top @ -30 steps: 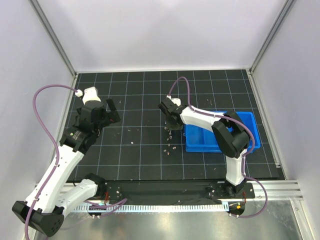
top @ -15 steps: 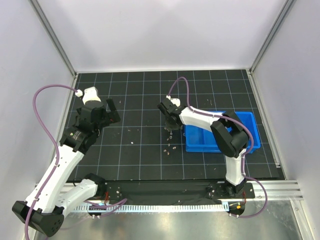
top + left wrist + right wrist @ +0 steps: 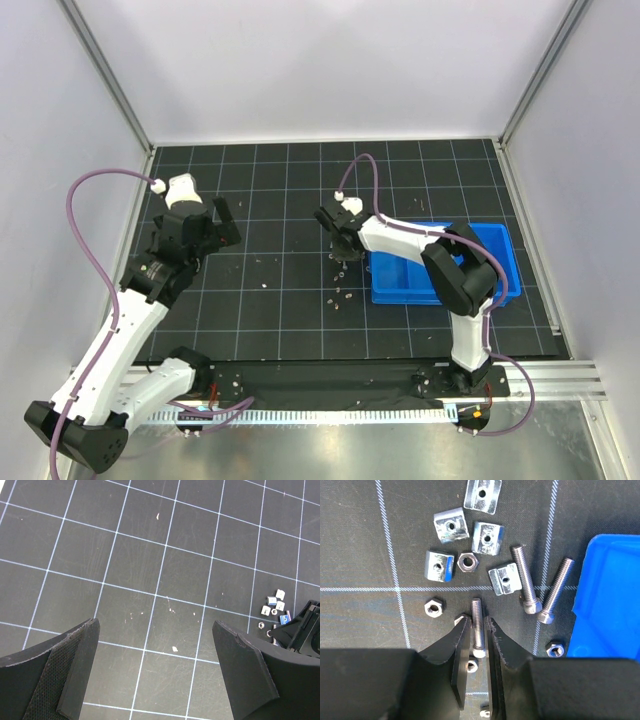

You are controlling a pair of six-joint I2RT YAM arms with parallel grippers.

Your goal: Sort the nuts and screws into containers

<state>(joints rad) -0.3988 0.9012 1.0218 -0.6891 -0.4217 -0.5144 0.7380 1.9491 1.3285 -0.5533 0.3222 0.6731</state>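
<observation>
A thin grey-silver metal screw (image 3: 478, 622) lies lengthwise between the two black fingers of the right end effector (image 3: 478, 626). The fingers are closing in around its shank, but it is not yet pinched; whether it has left the mat I cannot tell. Gripping along the long axis makes sense, I judge, since a part this slim would roll out of a crosswise hold. Just beyond it sit two more long silvery screws (image 3: 526, 580) side by side, a cluster of squarish pale metal nuts (image 3: 451, 526) and a few small hexagonal nuts (image 3: 467, 561), all loose and close together. The bright blue plastic tray (image 3: 398, 284) with its long compartments stands just to the right of this heap, near enough that carrying each piece across should be a short move. The left end effector (image 3: 155, 630) hangs well apart on the left, its fingers spread wide over bare grid with nothing between them, probably parked out of the working arm's way. Everything rests on a black worktop (image 3: 300, 180) ruled with white grid lines and dotted with pale flecks, boxed in by plain pale walls (image 3: 330, 60) and aluminium corner posts (image 3: 105, 75).
</observation>
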